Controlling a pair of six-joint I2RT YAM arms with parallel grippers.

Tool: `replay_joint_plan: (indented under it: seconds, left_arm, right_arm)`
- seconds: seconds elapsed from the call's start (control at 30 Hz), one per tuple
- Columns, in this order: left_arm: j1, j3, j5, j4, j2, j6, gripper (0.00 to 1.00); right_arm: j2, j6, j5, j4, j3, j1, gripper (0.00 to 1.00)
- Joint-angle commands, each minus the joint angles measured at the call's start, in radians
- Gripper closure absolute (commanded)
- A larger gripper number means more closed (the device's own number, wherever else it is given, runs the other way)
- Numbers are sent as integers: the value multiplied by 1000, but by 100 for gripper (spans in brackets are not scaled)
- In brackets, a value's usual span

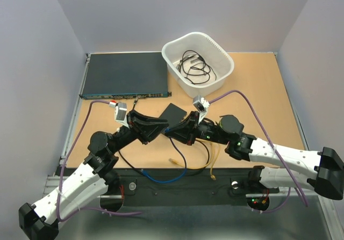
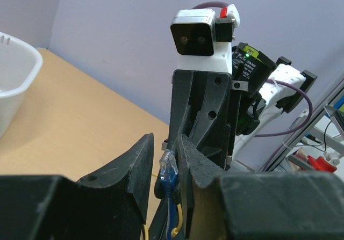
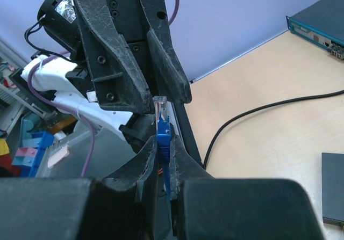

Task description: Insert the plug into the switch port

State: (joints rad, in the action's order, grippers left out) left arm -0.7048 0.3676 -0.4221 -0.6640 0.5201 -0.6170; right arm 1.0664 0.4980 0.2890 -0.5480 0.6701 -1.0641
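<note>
Meeting over the middle of the table point(image 1: 258, 89), the two grippers face each other around one plug point(image 3: 160, 114) — a clear connector on a blue boot, standing roughly upright. The right gripper point(image 3: 163, 143) is clamped on the boot, its two fingers pressed against either side. The left gripper point(image 2: 165, 140) has its two fingers flanking the same plug, with a thin dark gap on one side; I cannot tell whether they squeeze it. The plug is held off the table, just beside the near edge of the one small black box point(image 1: 174, 113); no switch port on that box can be made out. One wide rack unit point(image 1: 126, 73) lies at the far left, with one white tub point(image 1: 217, 49) beside it holding coiled black cords point(image 1: 194, 68). Three cables lie on the table — one blue cable point(image 1: 161, 179), one yellow cable point(image 1: 211, 162) and one black cable point(image 3: 258, 110)
</note>
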Motion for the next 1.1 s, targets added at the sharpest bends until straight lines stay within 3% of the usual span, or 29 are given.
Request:
replay_joint_plan:
  seconds: [0.0, 0.13, 0.33, 0.6, 0.67, 0.73, 0.77, 0.8, 0.87, 0.9, 0.97, 1.03, 1.07]
  left_arm:
    - [5, -13, -56, -69, 9, 16, 66]
    - [5, -13, -61, -71, 8, 16, 71]
    - [4, -18, -61, -65, 14, 8, 94]
    - [5, -24, -61, -36, 21, -10, 100]
    - [5, 4, -31, 12, 26, -12, 100]
    - [4, 37, 46, 129, 40, -15, 100]
    - [5, 74, 77, 173, 43, -20, 100]
    - [5, 92, 151, 260, 55, -24, 100]
    - [5, 160, 259, 373, 70, -67, 100]
    - [5, 183, 375, 497, 90, -85, 100]
    - [4, 229, 458, 579, 113, -113, 100]
    - [5, 235, 499, 604, 136, -122, 100]
    - [5, 235, 506, 606, 141, -133, 100]
  right_arm:
    - [7, 5, 19, -76, 9, 1, 99]
    - [13, 1, 21, -78, 19, 0, 99]
    - [-5, -4, -13, -96, 11, 0, 100]
    - [-19, -9, -28, -118, 11, 0, 100]
    - [-19, -21, -53, -109, 16, 0, 85]
    - [-37, -59, -120, -42, 32, 0, 64]
    - [-46, -73, -148, -14, 37, 0, 47]
    - [-62, -111, -178, 17, 43, 0, 41]
    - [-74, -175, -282, 129, 62, 0, 34]
    - [-75, -193, -339, 167, 68, 0, 34]
    - [-82, -217, -448, 262, 82, 0, 34]
    - [-83, -242, -487, 298, 86, 0, 34]
    - [-80, -245, -510, 319, 88, 0, 41]
